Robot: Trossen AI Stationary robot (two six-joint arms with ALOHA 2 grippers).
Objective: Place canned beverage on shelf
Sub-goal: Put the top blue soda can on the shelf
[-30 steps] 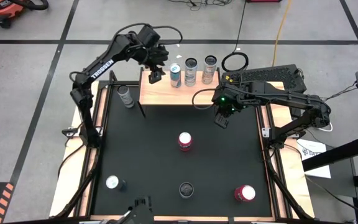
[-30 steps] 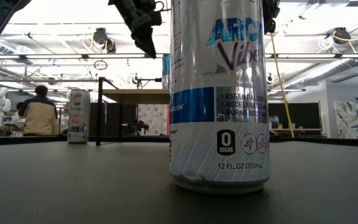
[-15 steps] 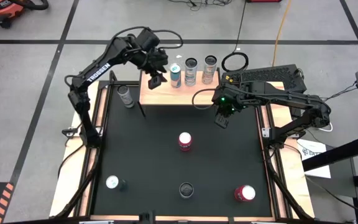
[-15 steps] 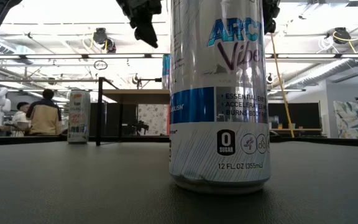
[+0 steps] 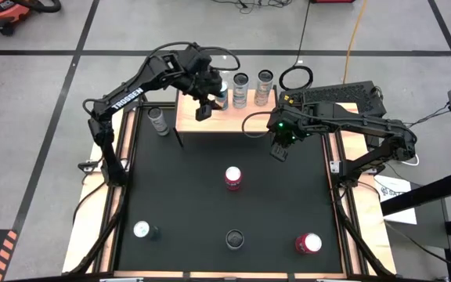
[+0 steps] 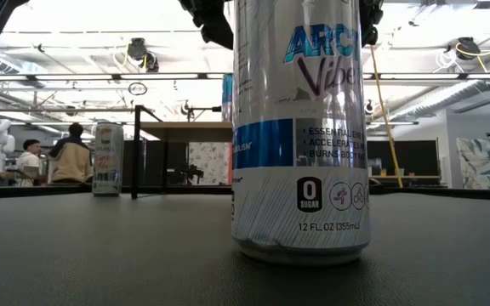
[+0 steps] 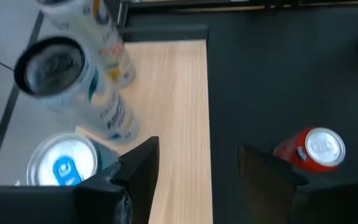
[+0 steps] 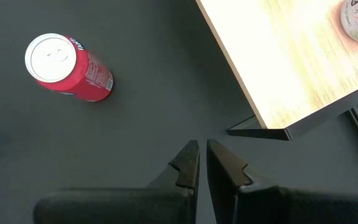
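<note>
Three cans stand in a row along the far edge of the shelf (image 5: 210, 117): a blue-topped can (image 5: 221, 91), a dark-topped can (image 5: 240, 88) and a silver can (image 5: 265, 84). We see the left pincer (image 5: 204, 110) hanging over the bare wood just beside the blue-topped can — its fingers stand apart with nothing between them, as the left wrist view confirms. We note the right pincer (image 5: 278, 150) poised over the black surface (image 5: 186, 196) near the shelf's right front corner, fingers pressed together and holding nothing.

On the surface we count more cans:
- a red can (image 5: 232, 178) upright near the middle, well apart from both pincers
- a second red can (image 5: 308, 243) at the near right
- a black-topped can (image 5: 234, 239) at the near middle
- a white-topped can (image 5: 142, 230) at the near left
- a grey can (image 5: 159, 121) just left of the shelf

From table height the black-topped can fills the frame as a tall silver-and-blue can (image 6: 300, 127); two people sit in the room far behind — details too small to tell.
</note>
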